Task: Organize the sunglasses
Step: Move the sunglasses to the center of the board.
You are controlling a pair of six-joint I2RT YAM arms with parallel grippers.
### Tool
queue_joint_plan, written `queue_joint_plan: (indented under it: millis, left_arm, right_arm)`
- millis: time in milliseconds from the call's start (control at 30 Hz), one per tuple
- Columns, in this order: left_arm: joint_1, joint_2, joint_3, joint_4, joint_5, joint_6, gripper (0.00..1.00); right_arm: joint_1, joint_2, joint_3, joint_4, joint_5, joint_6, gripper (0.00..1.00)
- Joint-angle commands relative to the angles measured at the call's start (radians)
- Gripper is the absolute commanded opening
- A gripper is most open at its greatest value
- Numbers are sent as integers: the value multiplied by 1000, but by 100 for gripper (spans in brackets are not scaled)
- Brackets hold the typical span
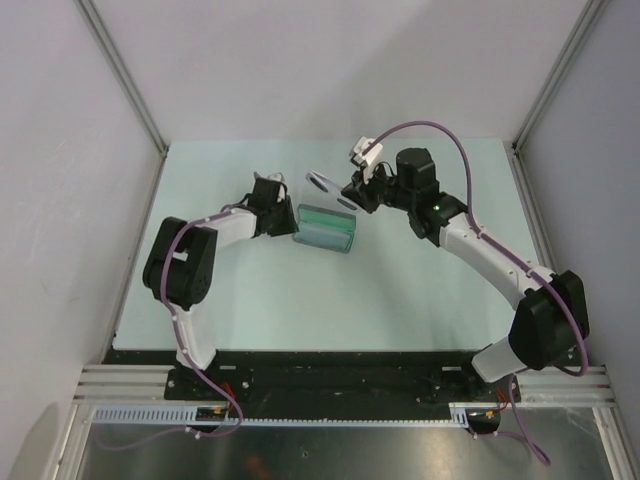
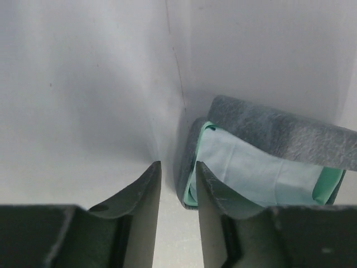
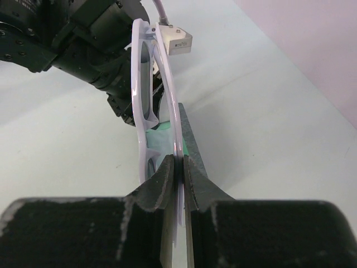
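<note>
Firmly, sunglasses (image 3: 135, 106) in right gripper (image 3: 177, 162).

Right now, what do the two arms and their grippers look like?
The left arm and right arm share white link shells and black joint housings, and a purple cable runs along each. A green light glows on the right arm, and a white camera box sits at its wrist. The left gripper and right gripper have dark, tapered fingers, lightly scuffed.

left hand (image 2: 177, 167) slightly parted, right hand (image 3: 177, 163) pinched shut
</note>
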Motion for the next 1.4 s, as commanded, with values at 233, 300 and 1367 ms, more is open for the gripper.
queue_joint_plan:
  millis: [233,300,1367]
  left_arm:
    - [-15,54,86,21,54,145,14]
    - [-15,60,92,21,70,159,13]
    - [-49,21,44,21,342,458,0]
  right_arm:
    - [-26,-54,1,-3,-40,47,0]
    - [-30,-57,-1,-9,-46,58,0]
    - [-24,-120,-102,-322,-215,228,0]
